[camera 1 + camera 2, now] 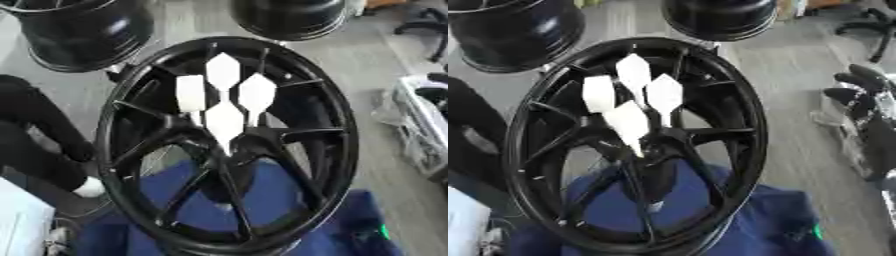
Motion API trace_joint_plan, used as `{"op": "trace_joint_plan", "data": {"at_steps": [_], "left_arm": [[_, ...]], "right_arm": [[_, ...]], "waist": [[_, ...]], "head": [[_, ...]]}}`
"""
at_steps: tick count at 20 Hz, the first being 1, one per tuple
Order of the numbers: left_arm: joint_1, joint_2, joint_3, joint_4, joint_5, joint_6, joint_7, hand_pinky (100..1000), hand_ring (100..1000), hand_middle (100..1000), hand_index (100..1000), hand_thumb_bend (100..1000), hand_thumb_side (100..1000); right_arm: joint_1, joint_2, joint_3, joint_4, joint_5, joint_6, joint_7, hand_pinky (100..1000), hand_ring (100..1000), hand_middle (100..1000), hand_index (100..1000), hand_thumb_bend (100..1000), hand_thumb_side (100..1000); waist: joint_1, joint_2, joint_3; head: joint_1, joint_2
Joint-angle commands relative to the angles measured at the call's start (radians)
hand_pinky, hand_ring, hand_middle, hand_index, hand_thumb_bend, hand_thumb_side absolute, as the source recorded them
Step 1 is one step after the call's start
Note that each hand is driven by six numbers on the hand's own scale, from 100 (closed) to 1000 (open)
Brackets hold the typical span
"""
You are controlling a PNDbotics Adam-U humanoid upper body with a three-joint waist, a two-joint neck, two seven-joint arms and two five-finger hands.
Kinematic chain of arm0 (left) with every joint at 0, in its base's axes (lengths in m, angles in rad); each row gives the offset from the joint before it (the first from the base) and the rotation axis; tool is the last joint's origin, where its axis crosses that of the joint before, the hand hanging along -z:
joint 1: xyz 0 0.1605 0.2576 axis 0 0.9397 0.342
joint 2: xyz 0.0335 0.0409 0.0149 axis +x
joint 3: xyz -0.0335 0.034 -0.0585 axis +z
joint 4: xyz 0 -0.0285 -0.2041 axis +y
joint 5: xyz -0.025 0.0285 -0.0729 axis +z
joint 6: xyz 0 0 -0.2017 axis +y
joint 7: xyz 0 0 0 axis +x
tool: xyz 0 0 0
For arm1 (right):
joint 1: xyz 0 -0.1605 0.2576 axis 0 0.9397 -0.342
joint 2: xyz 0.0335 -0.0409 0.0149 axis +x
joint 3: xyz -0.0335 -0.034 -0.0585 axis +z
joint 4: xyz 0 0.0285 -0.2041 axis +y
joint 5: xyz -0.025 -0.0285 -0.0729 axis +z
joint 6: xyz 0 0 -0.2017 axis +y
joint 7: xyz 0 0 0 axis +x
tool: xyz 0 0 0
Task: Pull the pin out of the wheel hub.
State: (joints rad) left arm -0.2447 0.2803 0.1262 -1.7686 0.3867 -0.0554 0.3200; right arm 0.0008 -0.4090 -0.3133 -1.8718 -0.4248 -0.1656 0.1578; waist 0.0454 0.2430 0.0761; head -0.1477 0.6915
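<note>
My right hand shows only in part, at the right edge of my view, so I cannot tell how the fingers are set, and nothing of mine touches the work.

The wheel hub (pixel 343 150) fills the middle of my view. It is black, with thin spokes running from its centre out to a broad rim, and it stands tilted toward me. The white pins (pixel 224 120) sit clustered at and just above the centre of the wheel hub. I see four flat white pieces, three roughly diamond-shaped and one more rectangular. The lowest one tapers to a point that reaches down to the centre of the wheel hub. The other three fan out above it, close together, with narrow stems running down between the spokes.

Through the lower spokes of the wheel hub and below its rim lies a blue cloth (pixel 166 187). Beyond the wheel hub's upper edge stand two more black rims, one at its upper left (pixel 83 35) and one at its upper right (pixel 289 17), on a grey floor (pixel 385 150). To the right of the wheel hub lies a whitish bin (pixel 418 125) with my black-fingered right hand in front of it.
</note>
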Motion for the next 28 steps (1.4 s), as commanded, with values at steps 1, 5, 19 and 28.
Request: {"op": "trace_joint_plan", "data": {"at_steps": [1,5,19,28], "left_arm": [[-0.004,0.025,0.005,-0.016,-0.002,-0.001,-0.001,818,641,721,833,295,811],[-0.004,0.025,0.005,-0.015,-0.002,0.000,-0.001,818,642,721,833,295,812],[-0.020,0.031,0.019,-0.018,-0.003,-0.005,0.013,819,645,722,833,299,806],[-0.002,0.055,0.019,-0.019,-0.030,-0.005,0.019,820,647,722,832,289,803]], "right_arm": [[-0.004,-0.024,-0.007,-0.016,0.005,-0.001,0.003,914,717,748,841,100,677],[-0.004,-0.023,-0.006,-0.017,0.005,-0.001,0.004,915,719,749,842,100,676],[0.008,-0.102,-0.014,-0.042,-0.046,-0.031,-0.036,921,779,800,870,100,669],[-0.077,-0.455,0.019,-0.126,-0.207,-0.126,-0.032,917,801,815,889,100,621]], "waist": [[-0.003,-0.009,-0.001],[-0.003,-0.009,-0.001],[-0.025,-0.012,0.021],[-0.045,-0.033,0.001]], "head": [[-0.001,-0.014],[-0.001,-0.014],[0.002,-0.008],[-0.016,0.018]]}}
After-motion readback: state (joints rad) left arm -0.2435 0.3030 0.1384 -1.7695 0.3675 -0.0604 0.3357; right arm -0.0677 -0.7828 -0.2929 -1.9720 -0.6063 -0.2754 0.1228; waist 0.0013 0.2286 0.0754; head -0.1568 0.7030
